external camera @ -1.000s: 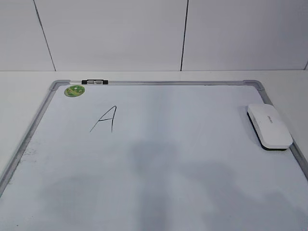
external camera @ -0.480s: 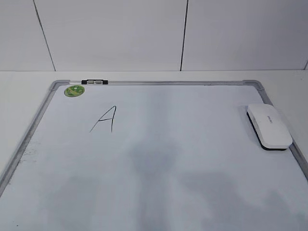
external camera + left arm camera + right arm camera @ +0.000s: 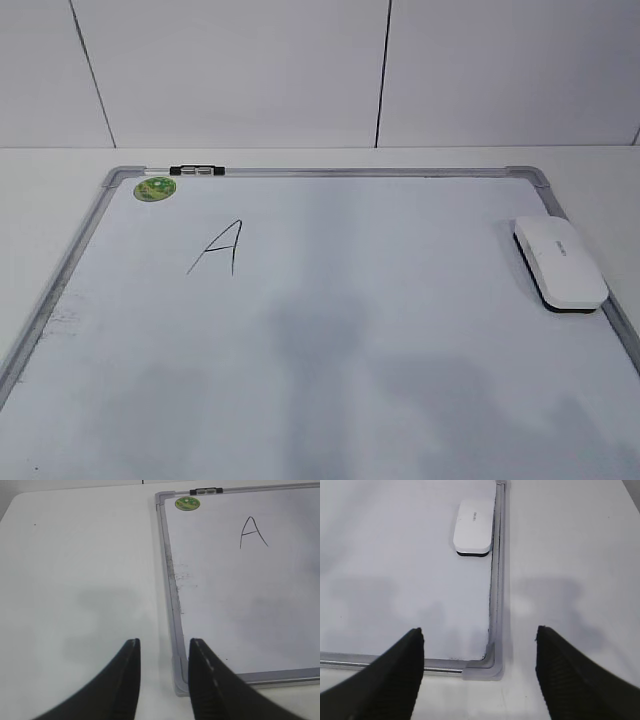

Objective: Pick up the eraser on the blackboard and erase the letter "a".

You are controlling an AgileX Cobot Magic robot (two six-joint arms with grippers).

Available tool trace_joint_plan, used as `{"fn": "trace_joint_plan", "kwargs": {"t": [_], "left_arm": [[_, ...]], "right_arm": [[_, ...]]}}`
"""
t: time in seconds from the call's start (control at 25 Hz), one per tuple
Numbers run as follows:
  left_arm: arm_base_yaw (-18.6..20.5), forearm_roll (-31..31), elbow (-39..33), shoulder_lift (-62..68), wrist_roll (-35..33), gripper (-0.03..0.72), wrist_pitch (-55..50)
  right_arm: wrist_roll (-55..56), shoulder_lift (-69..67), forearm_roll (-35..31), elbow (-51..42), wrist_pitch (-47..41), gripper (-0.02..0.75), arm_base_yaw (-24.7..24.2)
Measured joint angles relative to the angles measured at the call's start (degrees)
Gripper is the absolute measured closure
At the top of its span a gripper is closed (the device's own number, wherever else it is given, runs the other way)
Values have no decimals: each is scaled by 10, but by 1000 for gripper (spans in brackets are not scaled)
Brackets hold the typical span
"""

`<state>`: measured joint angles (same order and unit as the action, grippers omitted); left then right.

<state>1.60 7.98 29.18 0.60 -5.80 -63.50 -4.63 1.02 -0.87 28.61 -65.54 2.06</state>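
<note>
The eraser [image 3: 559, 262], a white oblong block with a dark underside, is seen lying flat on the blackboard [image 3: 330, 330] at the right of the exterior frame, just beside the right frame rail; in the right wrist view it [image 3: 474, 527] is placed in the upper middle. The only letter [image 3: 219, 248] shown, a tall angular "A" in black marker, is located at the upper left of the board, well apart from the eraser. A green sticker [image 3: 155, 188] and a small clip [image 3: 197, 171] are noted near the top left corner. The left gripper [image 3: 162, 650] is held narrowly parted and empty over the board's lower left corner. The right gripper [image 3: 479, 645] is spread wide, grasping nothing, above the lower right corner.
</note>
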Motion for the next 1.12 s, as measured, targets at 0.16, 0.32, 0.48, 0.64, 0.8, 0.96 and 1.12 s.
{"fn": "trace_joint_plan", "kwargs": {"t": [0.16, 0.32, 0.48, 0.64, 0.8, 0.96, 1.12], "left_arm": [[0, 0, 0, 0, 0, 443, 0], [0, 0, 0, 0, 0, 443, 0], [0, 0, 0, 0, 0, 443, 0], [0, 0, 0, 0, 0, 443, 0], [0, 0, 0, 0, 0, 443, 0], [0, 0, 0, 0, 0, 443, 0], [0, 0, 0, 0, 0, 443, 0]], "right_arm": [[0, 0, 0, 0, 0, 180, 0], [0, 0, 0, 0, 0, 180, 0], [0, 0, 0, 0, 0, 180, 0], [0, 0, 0, 0, 0, 180, 0], [0, 0, 0, 0, -1, 180, 0], [0, 0, 0, 0, -1, 180, 0], [0, 0, 0, 0, -1, 180, 0]]}}
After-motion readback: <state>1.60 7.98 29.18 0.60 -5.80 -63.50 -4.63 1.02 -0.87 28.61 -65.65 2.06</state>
